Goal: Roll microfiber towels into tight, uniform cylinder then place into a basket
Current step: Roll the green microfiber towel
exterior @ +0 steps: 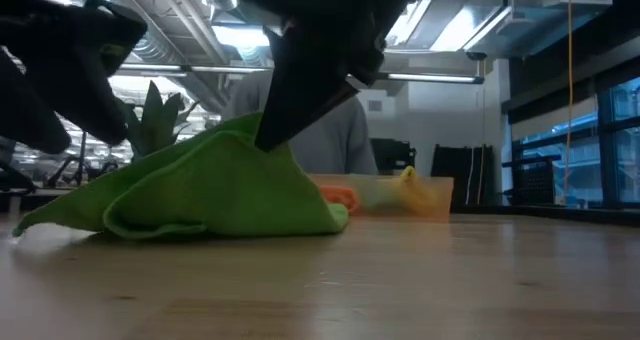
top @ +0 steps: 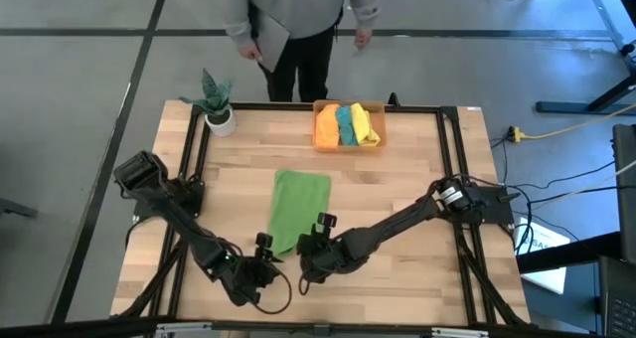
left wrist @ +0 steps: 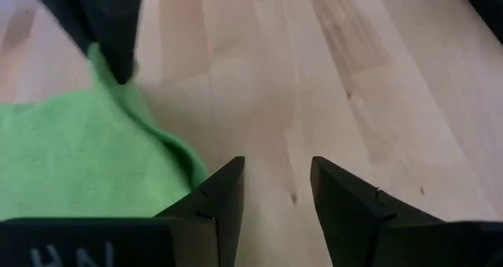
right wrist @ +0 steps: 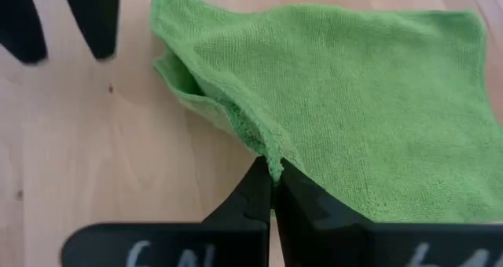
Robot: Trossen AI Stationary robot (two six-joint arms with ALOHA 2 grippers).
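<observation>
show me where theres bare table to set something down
Bare wood lies right of the green towel, up to the table's right rail, and between the plant pot and the basket. The near edge is crowded: the left claw open, the right claw pinching the towel.

My two arms are dark, jointed and matte black, with thin black cables looping off the left one. The right gripper (right wrist: 273, 190) ends in flat black wedge-shaped fingers (right wrist: 244, 200); the left gripper (left wrist: 277, 196) has the same. White lettering marks both wrist housings.
</observation>
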